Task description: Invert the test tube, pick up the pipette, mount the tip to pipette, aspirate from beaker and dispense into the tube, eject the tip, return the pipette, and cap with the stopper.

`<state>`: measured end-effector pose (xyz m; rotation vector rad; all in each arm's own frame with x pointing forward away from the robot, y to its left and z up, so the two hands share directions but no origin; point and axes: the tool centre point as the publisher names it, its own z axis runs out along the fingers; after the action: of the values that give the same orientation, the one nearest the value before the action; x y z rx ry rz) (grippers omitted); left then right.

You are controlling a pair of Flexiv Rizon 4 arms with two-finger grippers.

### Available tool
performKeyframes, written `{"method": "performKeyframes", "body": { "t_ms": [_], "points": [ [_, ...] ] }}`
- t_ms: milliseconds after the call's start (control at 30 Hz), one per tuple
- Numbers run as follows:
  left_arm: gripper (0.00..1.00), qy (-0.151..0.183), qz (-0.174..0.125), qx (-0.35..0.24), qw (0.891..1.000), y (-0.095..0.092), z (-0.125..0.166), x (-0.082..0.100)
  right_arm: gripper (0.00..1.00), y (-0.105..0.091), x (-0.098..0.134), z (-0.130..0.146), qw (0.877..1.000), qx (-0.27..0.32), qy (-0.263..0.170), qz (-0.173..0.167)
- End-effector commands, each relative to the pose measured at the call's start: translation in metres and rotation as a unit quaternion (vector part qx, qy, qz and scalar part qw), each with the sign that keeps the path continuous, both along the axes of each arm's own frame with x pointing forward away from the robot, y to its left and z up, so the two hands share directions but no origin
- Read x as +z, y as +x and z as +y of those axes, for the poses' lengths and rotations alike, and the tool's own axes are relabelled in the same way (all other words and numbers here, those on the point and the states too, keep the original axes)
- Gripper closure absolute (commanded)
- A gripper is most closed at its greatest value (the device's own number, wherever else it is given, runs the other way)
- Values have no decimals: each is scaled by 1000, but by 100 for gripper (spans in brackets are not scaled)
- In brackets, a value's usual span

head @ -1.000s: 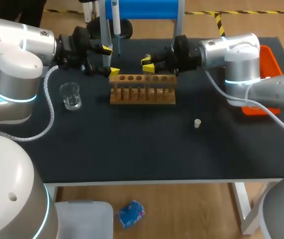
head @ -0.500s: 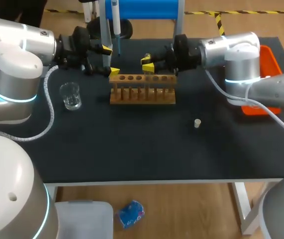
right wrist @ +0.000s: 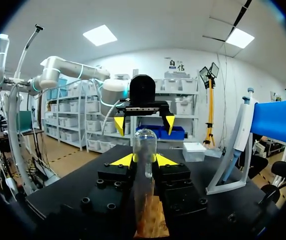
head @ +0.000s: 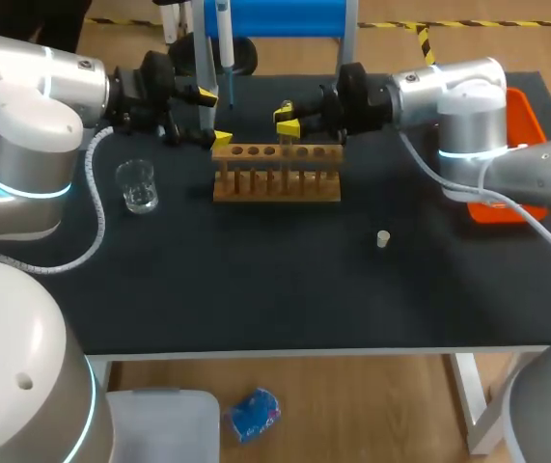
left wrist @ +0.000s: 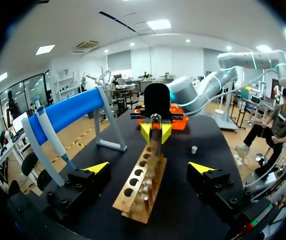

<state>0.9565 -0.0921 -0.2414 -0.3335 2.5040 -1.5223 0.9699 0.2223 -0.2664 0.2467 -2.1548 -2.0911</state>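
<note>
My right gripper [right wrist: 144,160] clamps the test tube [right wrist: 144,150] over the rack [head: 275,174]; left gripper [left wrist: 149,170] gapes; pipette [head: 224,48], at twelve o'clock, untouched.

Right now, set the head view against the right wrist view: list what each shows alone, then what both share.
Head view only: the beaker, the stopper and the orange tray. Right wrist view only: the shelves along the wall. Both: the clear test tube, rounded end up, clamped between the fingers of the right gripper, the wooden rack, the pipette and the open left gripper.
</note>
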Motion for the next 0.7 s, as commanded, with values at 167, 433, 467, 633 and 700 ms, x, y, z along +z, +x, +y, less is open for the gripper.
{"method": "performKeyframes", "body": {
  "t_ms": [167, 433, 467, 633, 700],
  "points": [
    [0, 1, 1, 0, 1000, 0, 0, 0, 100, -3, 8, 0, 1000, -2, -2, -4],
    [0, 1, 1, 0, 1000, 0, 0, 0, 100, -3, 15, -1, 1000, -2, -2, -10],
    [0, 1, 1, 0, 1000, 0, 0, 0, 100, -4, 16, -1, 1000, -2, -2, -11],
    [0, 1, 1, 0, 1000, 0, 0, 0, 100, -4, 20, -1, 1000, -2, -1, -15],
    [0, 1, 1, 0, 1000, 0, 0, 0, 100, -5, 22, 0, 1000, -2, 0, -16]
  ]
}}
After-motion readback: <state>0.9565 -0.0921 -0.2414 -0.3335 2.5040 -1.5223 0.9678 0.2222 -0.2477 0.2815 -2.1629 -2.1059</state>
